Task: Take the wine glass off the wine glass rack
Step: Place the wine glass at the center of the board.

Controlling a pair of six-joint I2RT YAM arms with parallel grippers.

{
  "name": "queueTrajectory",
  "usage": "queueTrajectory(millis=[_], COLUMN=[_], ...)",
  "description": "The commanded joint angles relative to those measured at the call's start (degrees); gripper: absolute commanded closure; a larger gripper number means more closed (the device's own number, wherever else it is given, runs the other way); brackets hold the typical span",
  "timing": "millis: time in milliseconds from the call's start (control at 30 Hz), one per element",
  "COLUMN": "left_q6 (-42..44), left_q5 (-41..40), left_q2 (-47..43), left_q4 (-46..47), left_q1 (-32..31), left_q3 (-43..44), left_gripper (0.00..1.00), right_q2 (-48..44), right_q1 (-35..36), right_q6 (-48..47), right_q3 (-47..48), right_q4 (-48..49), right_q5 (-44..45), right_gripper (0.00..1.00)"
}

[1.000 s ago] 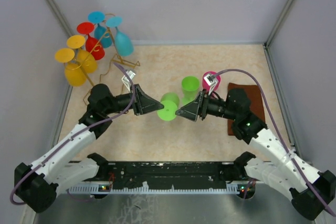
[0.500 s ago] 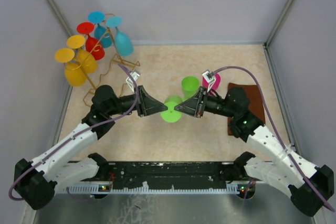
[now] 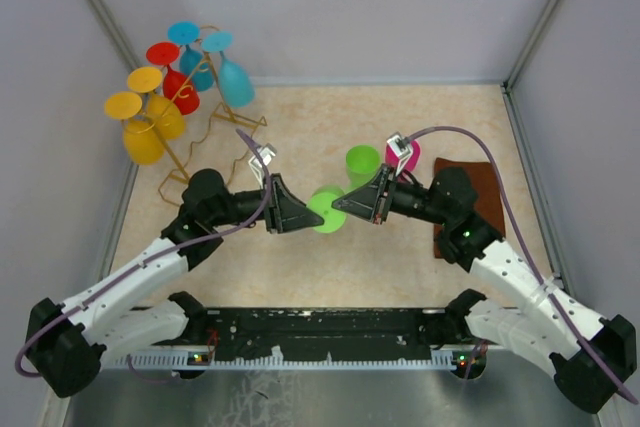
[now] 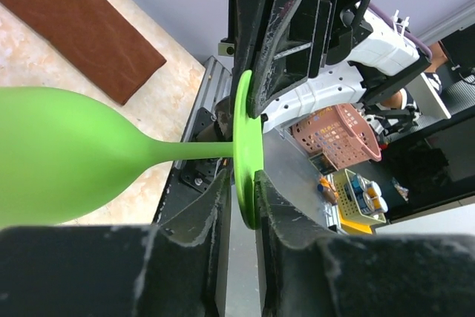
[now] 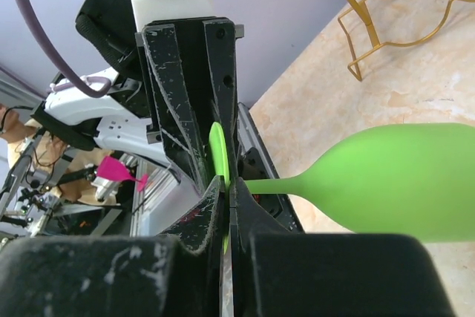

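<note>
The wine glass (image 3: pixel 325 209), a green one, is off the rack (image 5: pixel 348 35). It hangs upside down over the middle of the table, between the two arms, well to the right of and nearer than the rack.

A second ago the left gripper (image 3: pixel 310 219) alone clamped the glass's round foot, and the right gripper (image 3: pixel 340 204) stood spread beside it. Now the right gripper's jaws are pressed together on the rim of the foot. The left gripper's jaws have just eased a little apart, and are now closing on the foot again.

This looks like a change of grip by the left arm, with the glass held only briefly by the right arm. The right arm must then back straight away without catching the foot.
</note>
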Motion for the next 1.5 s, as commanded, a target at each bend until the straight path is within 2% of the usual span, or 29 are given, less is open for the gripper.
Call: queueTrajectory(millis=[0,133,233,267,333,400,567,767,933,1000,1233,1467], left_q6=[-0.47,-0.63,-0.37,0.10,1.81,3.93,13.02,23.73,28.02,28.23,25.13,23.13], left_q5=[0.14,0.35,0.28,0.26,0.09,0.27,5.90,7.56,11.08,13.15,17.80,21.82], left_q2=[0.52,1.80,2.22,2.25,1.75,0.83,-2.57,-9.05,-13.79,-14.85,-14.99,-14.87], left_q4=[2.64,3.86,4.97,4.88,3.53,2.06,-1.65,-7.45,-3.59,0.16,11.73,17.57], left_q1=[-1.21,-1.87,-2.41,-2.42,-2.44,-2.44,-2.53,-2.53,-2.53,-2.53,-2.53,-2.53], left_q3=[-0.21,0.22,0.25,0.18,0.31,0.40,0.67,-2.65,-7.51,-9.49,-14.52,-16.61], left_gripper=[0.78,0.82,0.95,1.00,1.00,1.00,1.00,1.00,1.00,1.00,1.00,1.00], right_q2=[-1.63,-1.81,-2.20,-2.66,-3.66,-5.03,-9.27,-14.77,-13.16,-11.97,-7.42,-1.29], right_q1=[0.71,0.99,1.10,1.13,1.15,1.09,1.15,1.08,0.54,-0.68,-8.82,-8.89], right_q6=[-0.29,-0.87,-1.60,-1.96,-3.21,-4.77,-12.61,-15.99,-11.68,-10.40,-2.13,3.06], right_q3=[1.18,1.52,1.66,1.75,1.94,2.18,5.21,5.90,9.31,10.06,6.41,3.43], right_q4=[6.15,6.23,5.35,4.67,2.49,0.28,-10.66,-19.23,-29.35,-29.58,-17.58,-8.12], right_q5=[-0.36,-1.59,-2.07,-1.82,-0.73,1.16,9.96,27.09,36.57,32.65,6.94,-5.33], right_gripper=[1.00,1.00,1.00,0.98,0.92,0.83,0.37,0.12,0.06,0.06,0.05,0.07])
